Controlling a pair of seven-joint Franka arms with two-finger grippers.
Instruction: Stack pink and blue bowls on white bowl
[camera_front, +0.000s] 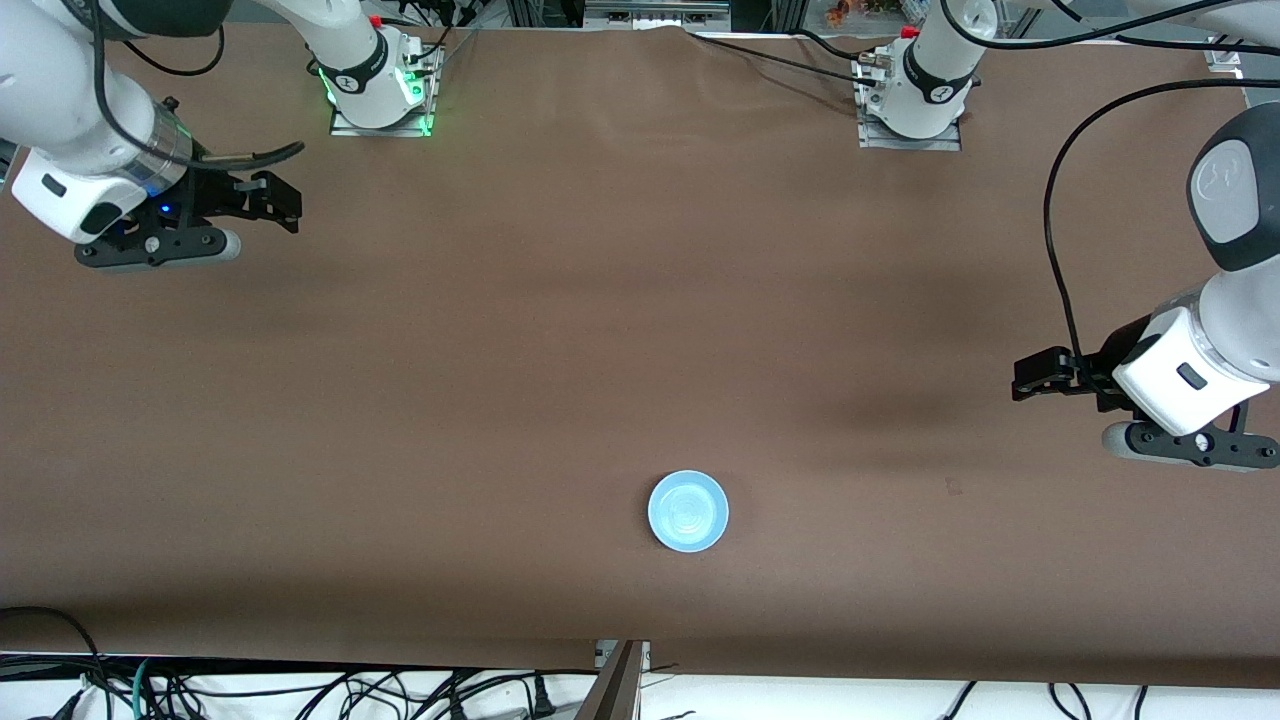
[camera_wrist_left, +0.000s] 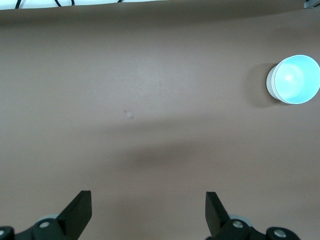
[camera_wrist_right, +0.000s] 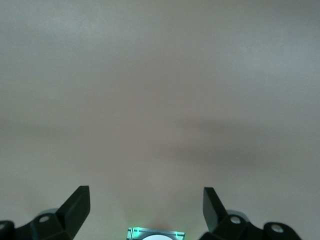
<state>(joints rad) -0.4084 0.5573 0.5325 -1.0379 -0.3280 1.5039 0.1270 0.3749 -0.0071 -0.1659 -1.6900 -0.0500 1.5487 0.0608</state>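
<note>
A light sky-blue bowl (camera_front: 688, 511) sits on the brown table near the front edge, about midway between the two arms' ends. In the left wrist view the blue bowl (camera_wrist_left: 296, 78) shows a whitish wall (camera_wrist_left: 270, 85) below its rim; I cannot tell whether that belongs to a white bowl beneath it. No pink bowl shows in any view. My left gripper (camera_front: 1030, 378) is open and empty over bare table at the left arm's end, as its wrist view (camera_wrist_left: 148, 200) shows. My right gripper (camera_front: 285, 203) is open and empty over bare table at the right arm's end, as its wrist view (camera_wrist_right: 146, 195) shows.
The brown table cover (camera_front: 560, 330) fills the scene. The right arm's base (camera_front: 375, 95), lit green, and the left arm's base (camera_front: 915, 100) stand along the back edge. Cables (camera_front: 300, 690) hang below the table's front edge.
</note>
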